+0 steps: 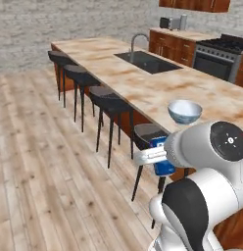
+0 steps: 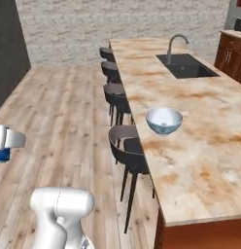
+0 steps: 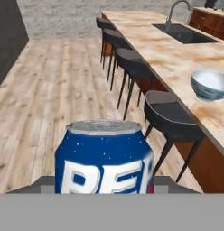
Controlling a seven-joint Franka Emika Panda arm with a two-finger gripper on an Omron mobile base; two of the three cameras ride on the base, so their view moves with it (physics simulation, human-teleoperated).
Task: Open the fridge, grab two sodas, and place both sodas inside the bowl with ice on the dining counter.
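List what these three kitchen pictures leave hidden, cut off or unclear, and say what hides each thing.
- Blue soda can: lower part hidden by the gripper's grey band across the hand view's bottom; in the left base view the arm covers much of it.
- Gripper fingers: hidden behind the can in the hand view.
- Bowl: ice cannot be made out in the right base view.
- Dining counter: near end runs off the right base view.
- Stove: cut by the left base view's right edge.

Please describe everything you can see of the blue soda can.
The blue soda can is a small cylinder with a dull silver top rim and a dark blue wall bearing large white letters and a touch of red. It looks like painted metal. It stands upright in the end effector, held in the air over the wooden floor, beside the dining counter. It is not yet in the bowl.
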